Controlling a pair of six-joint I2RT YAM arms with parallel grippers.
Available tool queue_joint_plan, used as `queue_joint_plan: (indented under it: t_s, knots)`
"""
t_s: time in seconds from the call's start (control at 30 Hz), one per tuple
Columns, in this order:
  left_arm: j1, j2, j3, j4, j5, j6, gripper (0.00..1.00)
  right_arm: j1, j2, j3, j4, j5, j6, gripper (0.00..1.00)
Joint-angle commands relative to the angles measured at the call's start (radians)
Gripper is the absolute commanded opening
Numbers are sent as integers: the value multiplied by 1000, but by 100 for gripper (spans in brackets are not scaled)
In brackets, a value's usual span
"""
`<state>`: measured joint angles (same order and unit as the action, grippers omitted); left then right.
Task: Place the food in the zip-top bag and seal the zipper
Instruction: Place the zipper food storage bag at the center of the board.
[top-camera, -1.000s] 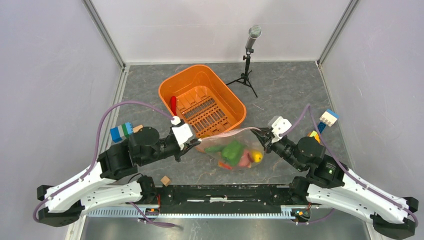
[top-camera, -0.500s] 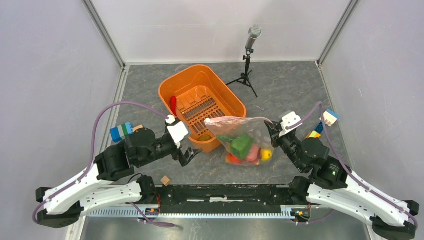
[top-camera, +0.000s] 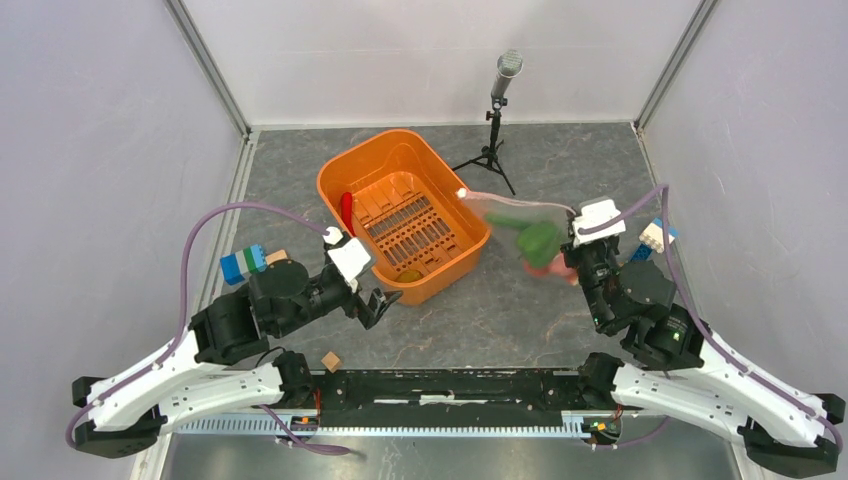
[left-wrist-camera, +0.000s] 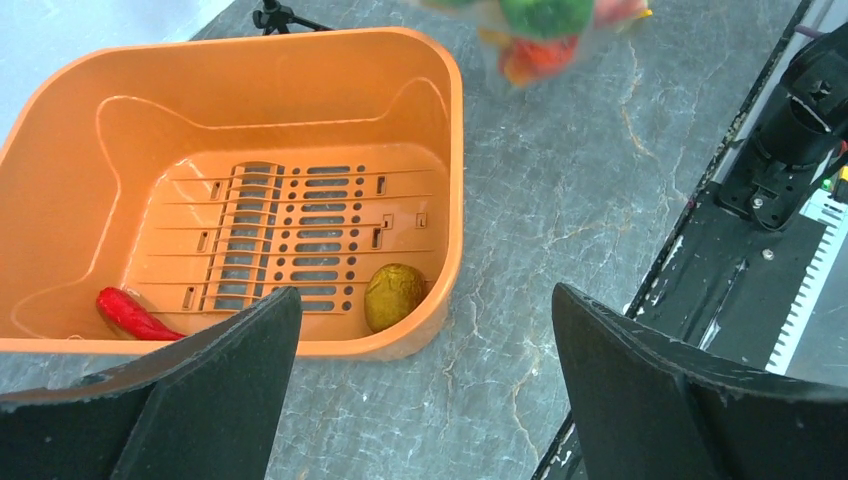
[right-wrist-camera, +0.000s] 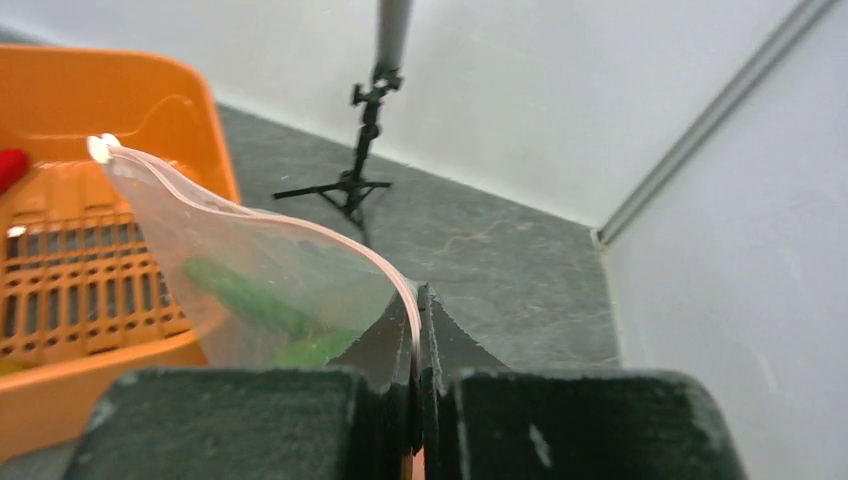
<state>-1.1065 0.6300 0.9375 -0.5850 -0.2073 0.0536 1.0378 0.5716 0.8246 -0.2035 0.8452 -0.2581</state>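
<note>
No lettering, brand, number or sign can be read anywhere, whether on the orange basket (left-wrist-camera: 453, 180), zip-top bag (right-wrist-camera: 250, 240) or building blocks (top-camera: 243, 263).

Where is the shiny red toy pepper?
In the top view, the shiny red toy pepper lies inside the orange slotted plastic basket, against its left wall.

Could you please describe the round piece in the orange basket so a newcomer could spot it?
Find the orange basket near the middle of the overhead view. In its corner nearest the arms lies a small round piece. It is dull olive-yellow, whereas its only neighbour inside, the red pepper, is long and bright.
</note>
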Motion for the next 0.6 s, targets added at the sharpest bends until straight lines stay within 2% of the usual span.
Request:
queue_joint_plan:
  t_s: [0.0, 0.1, 0.33, 0.47, 0.57]
  knots:
    - [3, -7, -15, 75, -27, -43, 100, -4, 57, 103, 76, 103, -105, 0]
    - [2, -3, -19, 76, -40, -44, 100, -3, 54, 105, -13, -34, -20, 0]
    - [3, -19, -41, 78, -57, -75, 100, -3, 5, -161, -129, -662, 174, 2]
    - [2, -18, -43, 79, -64, -72, 100, -4, -49, -293, -58, -784, 254, 8]
    - [3, -17, -44, 77, -69, -66, 100, -3, -103, -335, -29, -800, 257, 12]
